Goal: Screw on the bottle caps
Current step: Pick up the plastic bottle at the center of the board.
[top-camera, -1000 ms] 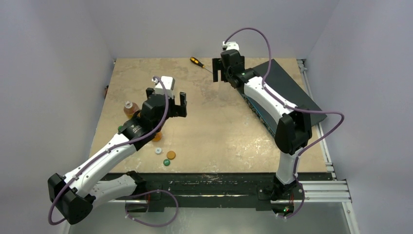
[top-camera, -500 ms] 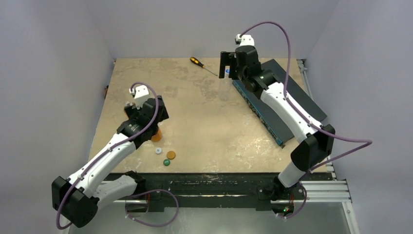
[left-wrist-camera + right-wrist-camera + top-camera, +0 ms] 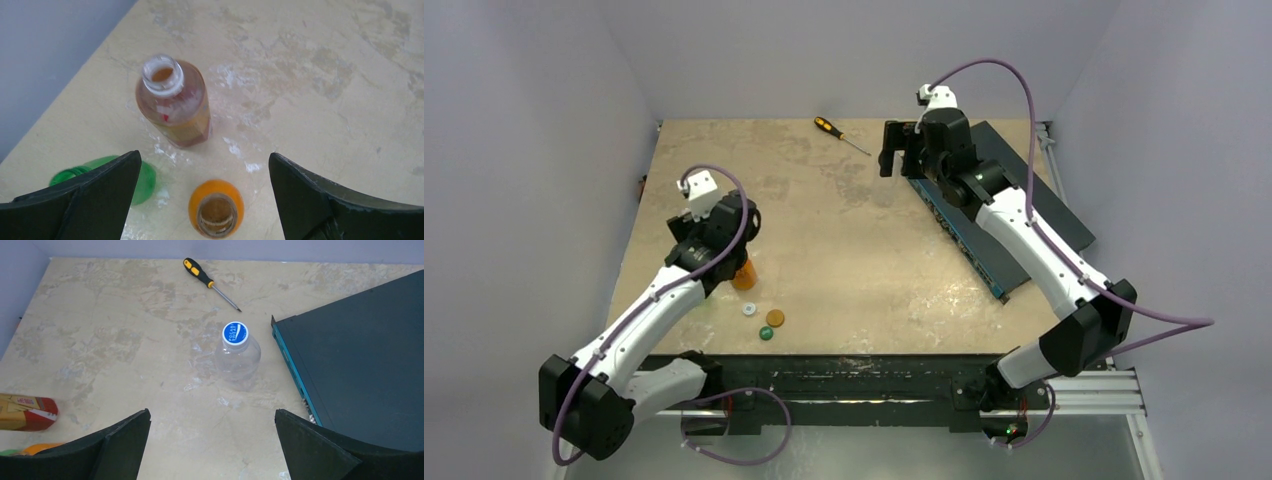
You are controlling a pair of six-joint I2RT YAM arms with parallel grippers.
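In the left wrist view my left gripper point(image 3: 204, 159) hangs open above three uncapped bottles. An orange bottle point(image 3: 216, 207) stands just below the gap between the fingers. An amber bottle point(image 3: 172, 102) stands farther off, and a green bottle point(image 3: 146, 176) is half hidden behind the left finger. Loose white point(image 3: 749, 309), orange point(image 3: 775, 318) and green point(image 3: 766, 333) caps lie near the front edge. My right gripper point(image 3: 212, 412) is open and empty, short of a clear bottle point(image 3: 239, 359) that wears a blue-and-white cap point(image 3: 235, 333).
A black-and-yellow screwdriver point(image 3: 839, 132) lies at the back of the table. A dark flat panel with a blue edge point(image 3: 1024, 190) covers the right side, close to the clear bottle. Grey walls close in the left and back sides.
My left gripper has swung left and now points at a slant over the bottles. My right arm has shifted right, away from the clear bottle, and its jaws have spread a little wider.
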